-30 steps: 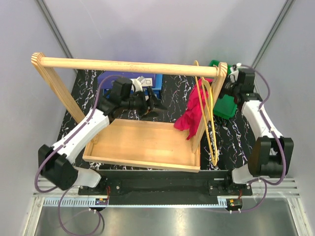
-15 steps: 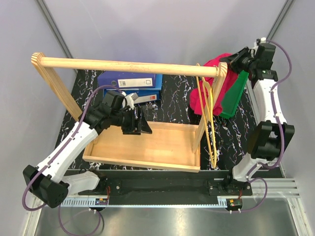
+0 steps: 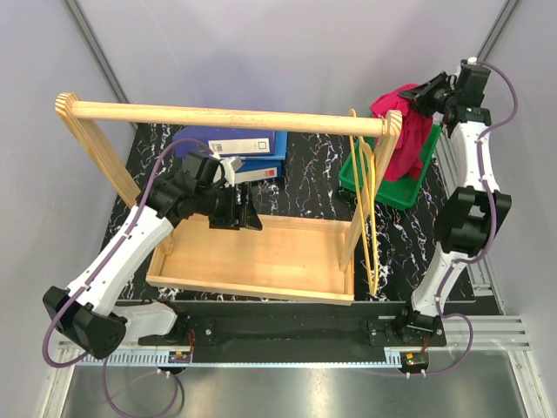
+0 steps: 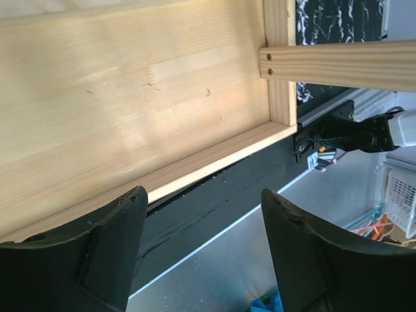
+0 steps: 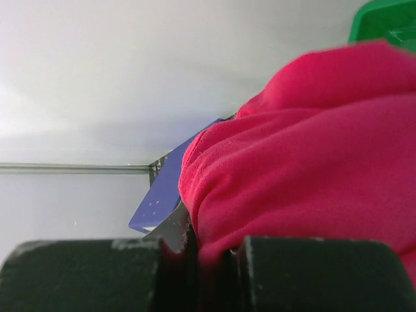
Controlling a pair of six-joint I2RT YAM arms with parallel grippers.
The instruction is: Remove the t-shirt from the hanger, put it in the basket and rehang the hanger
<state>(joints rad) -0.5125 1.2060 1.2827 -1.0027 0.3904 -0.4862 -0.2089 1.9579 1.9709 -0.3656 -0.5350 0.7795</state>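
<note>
In the right wrist view, the t-shirt [image 5: 305,162] fills the lower right of the frame as soft crimson-pink folds. It bulges over the right fingers [image 5: 312,273], which are clenched on the cloth, their tips buried in it along the bottom edge. No neck label or sleeve can be made out. From the overhead camera, the shirt [image 3: 402,131] is a limp, crumpled bundle in the upper right. It hangs from the right fingers [image 3: 416,94] just behind the right post of the wooden rack [image 3: 91,148], which hides part of it, and above a green bin [image 3: 396,193]. The shirt is off the hanger [image 3: 372,261], a thin yellow triangle dangling bare from the right end of the rail. Its hook is hard to pick out against the wood. At centre left, the left fingers [image 3: 246,213] are spread apart and grasp nothing, poised over the rack's wooden base tray [image 4: 130,97]. Blue binders [image 3: 231,144] lie on the black marbled table [image 3: 305,174], partly hidden behind the rail.
</note>
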